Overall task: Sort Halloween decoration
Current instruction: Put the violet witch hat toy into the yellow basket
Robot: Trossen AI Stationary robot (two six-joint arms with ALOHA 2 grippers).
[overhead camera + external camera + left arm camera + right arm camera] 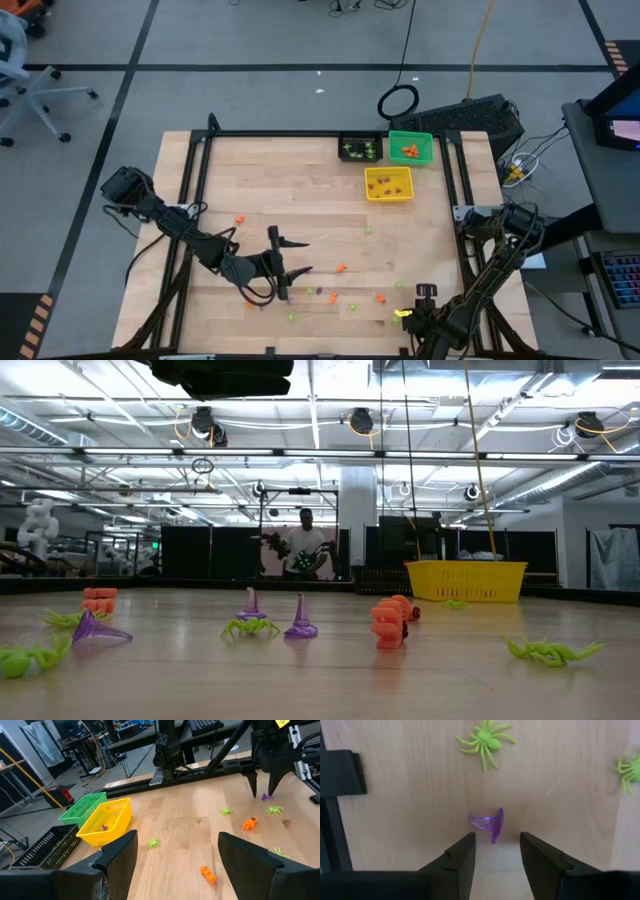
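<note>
Several trinkets (341,268) too small to identify

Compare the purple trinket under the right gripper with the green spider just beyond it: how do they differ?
The purple witch hat is a cone with a brim, tipped on its side; the green spider lies flat with legs spread. The hat sits just ahead of the open right gripper; the spider lies farther out. Both rest loose on the wooden table.

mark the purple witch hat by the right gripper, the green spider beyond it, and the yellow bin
Purple plastic witch hat (490,824): right wrist view, on its brim.
Light-green plastic spider (485,739): right wrist view, on its body.
Yellow square mesh bin (111,822): left wrist view, on its front wall.
</note>
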